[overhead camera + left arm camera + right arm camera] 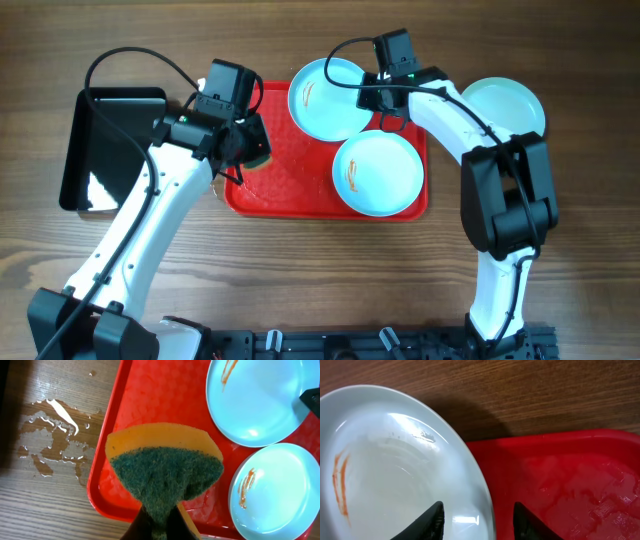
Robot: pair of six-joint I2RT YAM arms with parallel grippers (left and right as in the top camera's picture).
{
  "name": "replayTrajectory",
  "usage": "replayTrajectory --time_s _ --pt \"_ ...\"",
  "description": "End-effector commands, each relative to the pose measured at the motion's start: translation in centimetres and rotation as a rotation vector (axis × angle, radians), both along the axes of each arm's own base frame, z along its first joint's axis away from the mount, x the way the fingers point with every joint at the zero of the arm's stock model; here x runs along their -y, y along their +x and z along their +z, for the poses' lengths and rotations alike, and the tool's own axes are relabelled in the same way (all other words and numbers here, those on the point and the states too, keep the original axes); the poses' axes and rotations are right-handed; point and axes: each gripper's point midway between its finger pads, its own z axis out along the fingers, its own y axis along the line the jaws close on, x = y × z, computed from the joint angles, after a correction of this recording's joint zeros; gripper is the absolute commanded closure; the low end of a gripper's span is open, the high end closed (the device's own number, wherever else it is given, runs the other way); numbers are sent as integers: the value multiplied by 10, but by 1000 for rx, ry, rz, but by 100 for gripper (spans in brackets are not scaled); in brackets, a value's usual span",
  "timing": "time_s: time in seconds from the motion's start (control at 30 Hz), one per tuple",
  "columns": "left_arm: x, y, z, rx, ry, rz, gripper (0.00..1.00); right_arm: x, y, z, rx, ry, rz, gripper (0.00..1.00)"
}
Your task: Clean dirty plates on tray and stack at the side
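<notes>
Surface: wood-grain table (300, 290), seen from above, crossed by both arms from the near edge.
Far plate (322, 98): at the tray's far edge, overhanging the rim toward the table; orange smear on the left of its well.
Near plate (378, 172): flat on the tray's right half, just beside the far plate; orange smear left of centre.
Third plate (508, 105): off the tray, on the table to the right, partly hidden by the right arm; no smear visible.
Tray (285, 190): red, wet-looking, bare at its left end.
Right gripper (479, 525): jaws apart, straddling the far plate's rim, one finger over the well, the other over the tray; apparently not yet pinching.
Left gripper (162, 527): jaws clamped on a folded sponge (165, 467), green scouring face toward the camera, over the tray's left end, well apart from both plates.
Step in hand, by judgement: steadying the far plate for scrubbing.
Doing it well: close on the rim only, squarely and gently; keep the plate low on the tray, away from sliding off the edge; bring the sponge across to the smear, yellow face down, in short strokes away from the held rim; avoid knocking the near plate.
Beyond the tray: black tray (100, 150) at the left; spilled water (50, 435) on the wood beside the red rim.
Writing: none readable on plates, trays, sponge or arms.
</notes>
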Motion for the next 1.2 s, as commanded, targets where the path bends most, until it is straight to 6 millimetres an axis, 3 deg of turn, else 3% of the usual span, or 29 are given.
replayTrajectory --time_s 0.0,0.2,0.67,0.87,1.17 --pt "0 0 -6 -9 -6 11 96 2 2 -4 0 -15 -20 57" --pt "-1 -4 -14 -26 -2 10 96 7 1 -7 1 -40 -34 68" --pt "5 -3 -13 -20 -21 -6 96 7 -4 -34 -43 -48 -29 69" --pt "11 -4 -12 -15 -22 -22 96 7 -3 -34 -40 -47 -28 83" --pt "12 -3 -12 -12 -23 -25 96 -4 -1 -27 -33 -2 9 88"
